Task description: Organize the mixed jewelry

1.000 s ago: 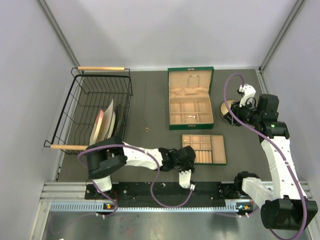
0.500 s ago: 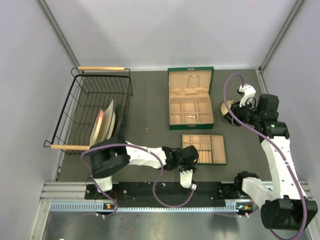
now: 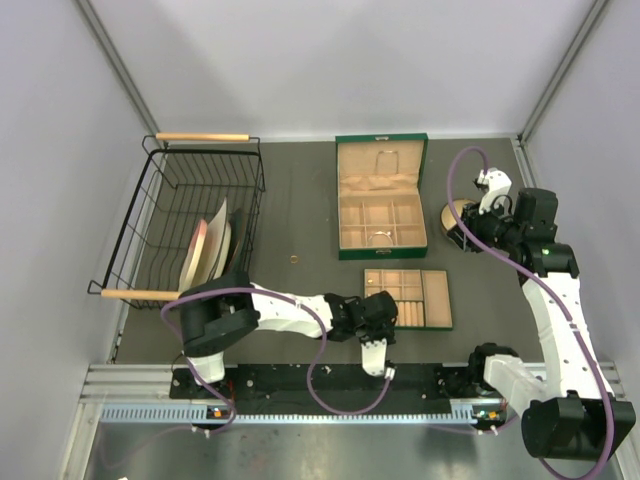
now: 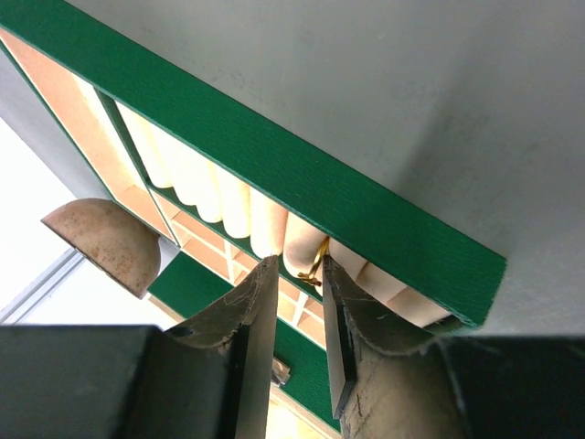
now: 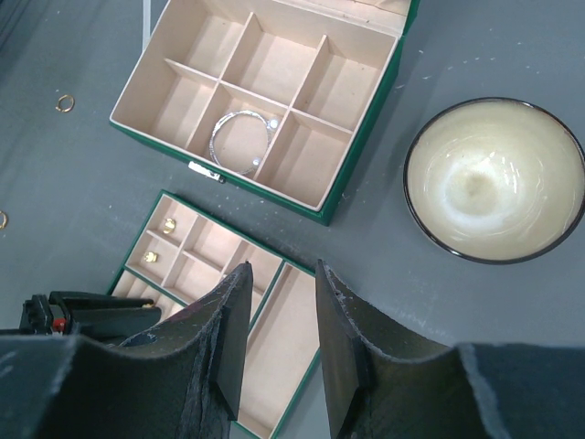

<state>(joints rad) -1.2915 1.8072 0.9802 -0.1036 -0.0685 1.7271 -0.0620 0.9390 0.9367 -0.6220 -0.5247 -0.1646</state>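
A gold ring point(image 4: 315, 265) sits edge-on among the cream ring rolls point(image 4: 228, 197) of the small green tray point(image 3: 436, 299). My left gripper point(image 4: 300, 265) straddles it with the jaws a narrow gap apart; the ring touches the right fingertip point(image 4: 331, 274). In the top view the left gripper point(image 3: 383, 306) is at the tray's left end. Two gold studs point(image 5: 169, 224) lie in tray compartments. A loose gold ring point(image 5: 65, 102) lies on the table, also in the top view point(image 3: 295, 259). My right gripper point(image 5: 279, 274) is open and empty, high above the tray.
An open green jewelry box point(image 3: 381, 197) holds a silver bracelet point(image 5: 240, 142). A cream bowl point(image 5: 494, 178) stands to its right. A black wire basket point(image 3: 190, 220) with plates is at the left. Another ring shows at the frame edge point(image 5: 2, 219).
My left gripper has stayed at the tray's left end. The right arm has not moved.
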